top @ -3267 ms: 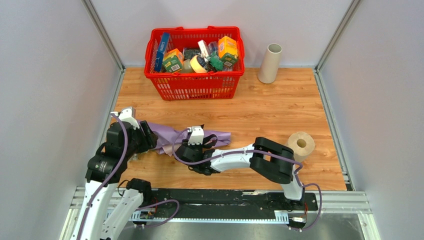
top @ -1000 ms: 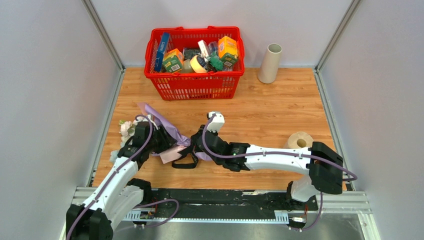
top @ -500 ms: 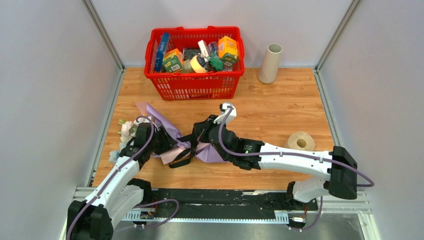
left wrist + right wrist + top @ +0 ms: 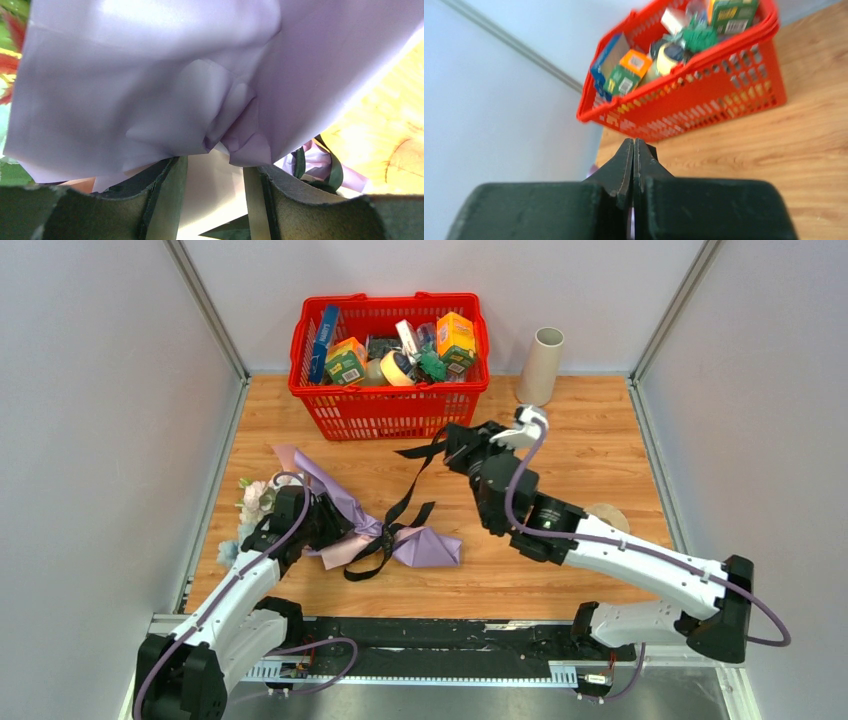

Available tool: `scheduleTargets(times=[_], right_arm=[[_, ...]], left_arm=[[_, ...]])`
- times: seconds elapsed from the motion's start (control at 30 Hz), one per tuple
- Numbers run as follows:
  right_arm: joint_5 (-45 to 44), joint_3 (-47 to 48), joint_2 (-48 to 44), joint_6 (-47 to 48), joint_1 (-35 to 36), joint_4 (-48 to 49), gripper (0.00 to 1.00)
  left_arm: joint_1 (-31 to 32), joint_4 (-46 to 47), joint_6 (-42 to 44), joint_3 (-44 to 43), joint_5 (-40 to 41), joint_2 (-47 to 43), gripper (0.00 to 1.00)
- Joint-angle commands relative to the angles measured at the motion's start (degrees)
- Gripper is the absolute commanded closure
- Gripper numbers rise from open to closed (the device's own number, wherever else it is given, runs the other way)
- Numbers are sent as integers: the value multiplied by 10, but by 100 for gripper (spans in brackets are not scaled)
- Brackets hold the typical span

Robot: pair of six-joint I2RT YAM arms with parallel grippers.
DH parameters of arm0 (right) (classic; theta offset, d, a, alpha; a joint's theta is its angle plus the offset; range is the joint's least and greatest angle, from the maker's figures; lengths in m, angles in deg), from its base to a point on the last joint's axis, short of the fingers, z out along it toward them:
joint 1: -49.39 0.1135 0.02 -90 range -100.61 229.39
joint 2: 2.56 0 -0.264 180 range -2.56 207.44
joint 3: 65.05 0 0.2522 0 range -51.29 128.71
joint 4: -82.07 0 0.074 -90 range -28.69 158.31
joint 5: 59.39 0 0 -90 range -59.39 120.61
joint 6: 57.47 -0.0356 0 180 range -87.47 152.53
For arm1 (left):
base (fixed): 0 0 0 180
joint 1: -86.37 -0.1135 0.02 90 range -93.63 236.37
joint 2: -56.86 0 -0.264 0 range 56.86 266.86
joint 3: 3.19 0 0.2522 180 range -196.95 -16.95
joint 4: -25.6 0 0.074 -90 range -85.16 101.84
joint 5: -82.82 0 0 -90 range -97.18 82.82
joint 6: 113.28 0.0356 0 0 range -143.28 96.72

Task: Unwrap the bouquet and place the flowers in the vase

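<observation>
The right arm stretches far forward over the table (image 4: 560,455), its wrist raised just in front of the red basket (image 4: 390,418). The right gripper (image 4: 452,452) is pinched together on the black ribbon (image 4: 408,495), which slants down to the bouquet (image 4: 425,546). The left arm lies low, and the left gripper (image 4: 322,522) is clamped around the bouquet's lilac paper. The vase (image 4: 539,366) stands upright at the back right.

The vase (image 4: 540,367) is stood just right of the basket (image 4: 390,418); the bouquet (image 4: 425,548) is laid on the table (image 4: 620,440) before the basket, leftward.
</observation>
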Motion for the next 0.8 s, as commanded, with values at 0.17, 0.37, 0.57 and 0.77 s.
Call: scheduleTargets(times=[0.17, 0.37, 0.57, 0.77], right_arm=[[-25, 53, -40, 102, -124, 19, 100], [14, 50, -37, 100, -218, -12, 100], [147, -1, -86, 98, -230, -89, 52], [351, -59, -124, 64, -225, -180, 34]], left_arm=[[-1, -14, 13, -9, 30, 22, 46], [-1, -21, 18, -47, 22, 46, 46], [-1, -60, 35, -109, 7, 35, 46], [-1, -127, 78, -192, -22, 11, 44]])
